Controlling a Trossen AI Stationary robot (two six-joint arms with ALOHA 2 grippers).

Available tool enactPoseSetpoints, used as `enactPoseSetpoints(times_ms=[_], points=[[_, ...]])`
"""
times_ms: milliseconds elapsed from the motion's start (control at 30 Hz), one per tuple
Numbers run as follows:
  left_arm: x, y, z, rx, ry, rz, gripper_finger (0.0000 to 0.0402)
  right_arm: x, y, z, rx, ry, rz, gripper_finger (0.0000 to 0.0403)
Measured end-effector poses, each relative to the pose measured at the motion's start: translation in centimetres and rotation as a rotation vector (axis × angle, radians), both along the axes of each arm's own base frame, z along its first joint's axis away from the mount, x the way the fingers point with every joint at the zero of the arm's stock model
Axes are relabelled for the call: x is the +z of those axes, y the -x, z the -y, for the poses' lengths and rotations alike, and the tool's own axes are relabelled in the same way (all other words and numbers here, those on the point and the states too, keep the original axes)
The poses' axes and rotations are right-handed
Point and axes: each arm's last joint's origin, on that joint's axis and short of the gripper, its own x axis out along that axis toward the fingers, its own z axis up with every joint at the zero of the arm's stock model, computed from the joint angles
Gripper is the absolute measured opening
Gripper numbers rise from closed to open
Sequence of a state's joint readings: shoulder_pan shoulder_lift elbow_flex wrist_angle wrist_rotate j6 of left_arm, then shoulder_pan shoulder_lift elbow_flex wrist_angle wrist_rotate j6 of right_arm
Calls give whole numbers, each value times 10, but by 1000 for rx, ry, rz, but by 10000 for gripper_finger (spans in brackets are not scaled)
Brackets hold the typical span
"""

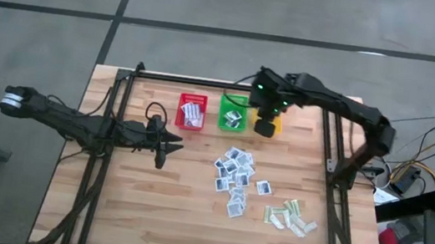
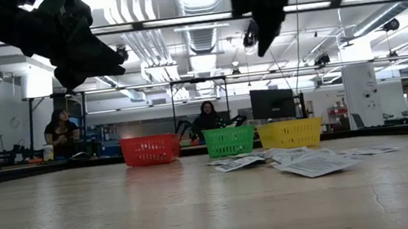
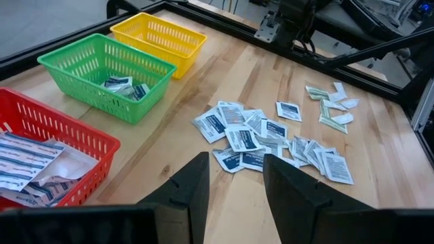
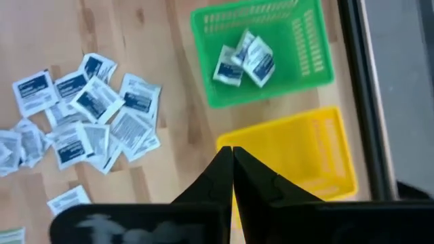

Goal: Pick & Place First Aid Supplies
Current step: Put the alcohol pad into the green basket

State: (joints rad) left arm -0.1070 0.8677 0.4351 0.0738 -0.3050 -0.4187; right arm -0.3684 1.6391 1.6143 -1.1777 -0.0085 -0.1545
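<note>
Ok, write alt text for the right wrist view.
The right arm's shut end effector hangs above an empty yellow plastic basket. Beside it, a green plastic basket holds small square white-blue packets; more packets are scattered over the wooden table.

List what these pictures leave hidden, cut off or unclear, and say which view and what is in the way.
- Yellow basket, high view: mostly covered by the right gripper.
- Red basket, left wrist view: cut off by the picture's edge.
- Packets, low view: seen edge-on, so they can't be counted.
- Print on the packets, every view: too small to read.
</note>
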Motion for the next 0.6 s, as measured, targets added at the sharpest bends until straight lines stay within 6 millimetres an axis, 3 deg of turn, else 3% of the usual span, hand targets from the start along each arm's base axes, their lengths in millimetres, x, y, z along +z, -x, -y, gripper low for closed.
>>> enactPoseSetpoints(times_ms=[200, 600], points=[[0, 0, 0, 0, 0, 0, 133, -5, 36, -30, 62, -104, 167, 8], [0, 0, 0, 0, 0, 0, 133, -46, 82, -80, 112, -335, 324, 8]])
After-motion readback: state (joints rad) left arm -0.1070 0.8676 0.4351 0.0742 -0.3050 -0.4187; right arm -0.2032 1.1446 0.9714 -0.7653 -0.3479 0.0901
